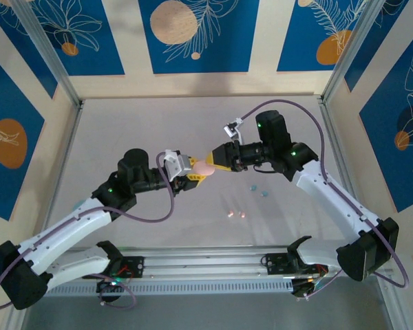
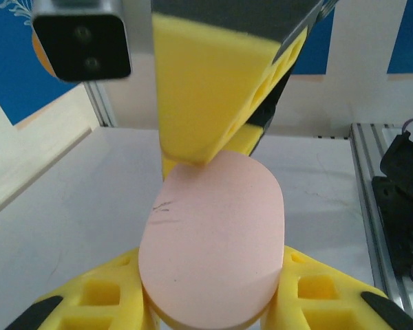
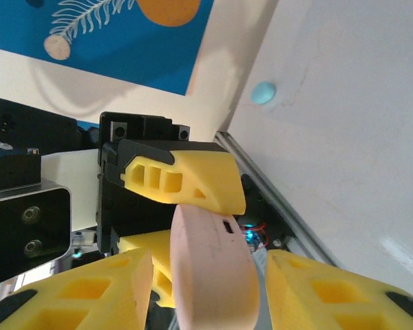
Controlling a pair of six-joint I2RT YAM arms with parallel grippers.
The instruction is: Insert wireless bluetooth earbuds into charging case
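Top external, how far along?
— Barely: pink buds and blue buds lie loose on the table, none seated.
Left wrist?
— Left gripper clamps the case, which looks closed.
Right wrist?
— Right gripper straddles it, jaws slack, gripping nothing.

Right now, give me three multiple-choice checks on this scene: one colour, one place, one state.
1. What colour is the case?
A blue
B pink
C white

2. Where do the blue earbuds lie?
A inside the case
B on the table
C on top of the case

3. The left end effector is:
A open and empty
B shut on the case
C shut on an earbud

Answers:
1 B, both wrist views show a pink shell.
2 B, the overhead view shows them on the bare tabletop.
3 B, its fingers press the case from both sides.
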